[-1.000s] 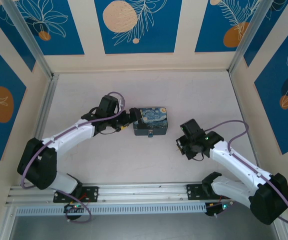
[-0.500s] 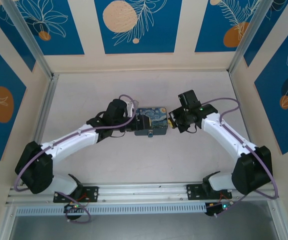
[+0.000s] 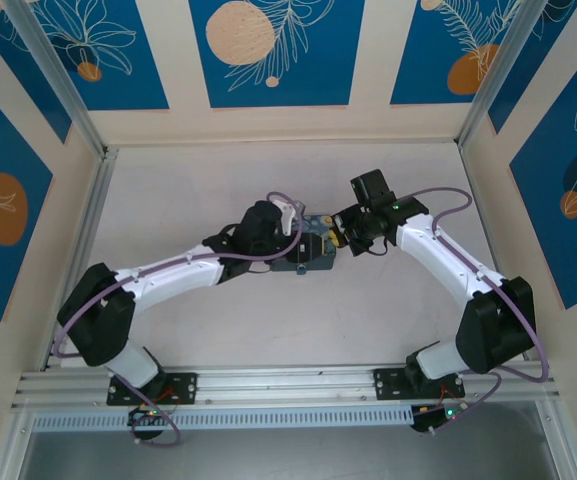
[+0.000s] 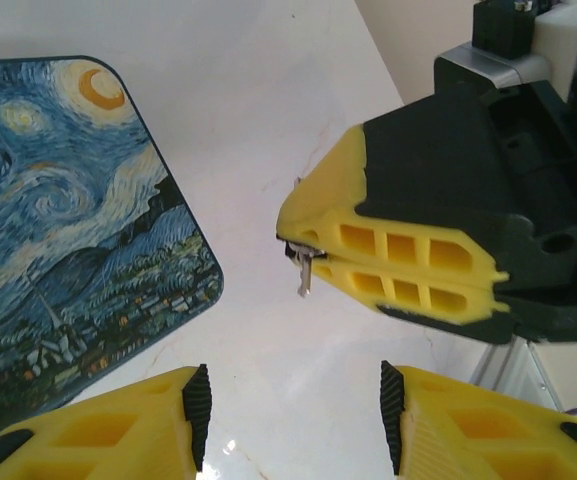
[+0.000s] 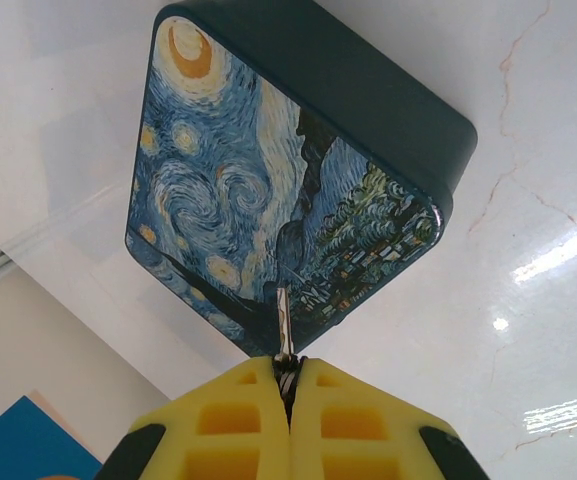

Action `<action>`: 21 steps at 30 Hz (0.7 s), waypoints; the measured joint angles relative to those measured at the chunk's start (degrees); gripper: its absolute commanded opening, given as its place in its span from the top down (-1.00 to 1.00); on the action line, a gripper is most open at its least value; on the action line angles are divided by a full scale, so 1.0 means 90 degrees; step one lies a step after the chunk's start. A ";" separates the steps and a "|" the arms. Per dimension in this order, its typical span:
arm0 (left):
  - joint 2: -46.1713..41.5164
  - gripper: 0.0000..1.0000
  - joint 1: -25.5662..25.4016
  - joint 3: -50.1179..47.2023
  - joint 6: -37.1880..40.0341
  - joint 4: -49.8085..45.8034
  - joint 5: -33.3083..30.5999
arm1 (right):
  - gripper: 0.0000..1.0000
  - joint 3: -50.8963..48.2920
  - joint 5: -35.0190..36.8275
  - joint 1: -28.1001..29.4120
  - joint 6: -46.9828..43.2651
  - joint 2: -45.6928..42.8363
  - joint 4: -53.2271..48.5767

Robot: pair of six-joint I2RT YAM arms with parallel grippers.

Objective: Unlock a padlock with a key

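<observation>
Key-approach step: key pinched in pressed-together right pincer just beside tin, left pincer spread nearby; next prob. left pincer takes over key from right.

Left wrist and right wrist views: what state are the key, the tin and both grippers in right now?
key: pinched in the right gripper, tip sticking out past the fingertips.
right gripper: shut on the key.
left gripper: open, holding nothing.
tin: lid shut, lying flat on the table.
</observation>
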 measured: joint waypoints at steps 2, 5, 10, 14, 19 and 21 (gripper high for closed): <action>0.0148 0.02 -0.0022 0.0073 0.0019 0.0078 -0.0039 | 1.00 0.0000 0.0000 0.0010 0.0000 0.0000 0.0002; 0.0335 0.05 -0.0049 0.0168 0.0019 0.0197 -0.0136 | 1.00 0.0000 0.0000 0.0010 0.0000 0.0000 0.0005; 0.0481 0.08 -0.0066 0.0291 0.0019 0.0362 -0.0185 | 1.00 0.0000 0.0000 0.0010 0.0000 0.0000 0.0010; 0.0585 0.18 -0.0066 0.0369 0.0017 0.0464 -0.0199 | 1.00 0.0000 0.0005 0.0010 0.0000 0.0000 0.0027; 0.0709 0.26 -0.0085 0.0369 0.0017 0.0554 -0.0204 | 1.00 0.0000 0.0002 0.0005 0.0000 0.0012 0.0058; 0.0738 0.26 -0.0092 0.0369 0.0017 0.0563 -0.0204 | 1.00 0.0000 0.0005 0.0005 0.0000 0.0019 0.0058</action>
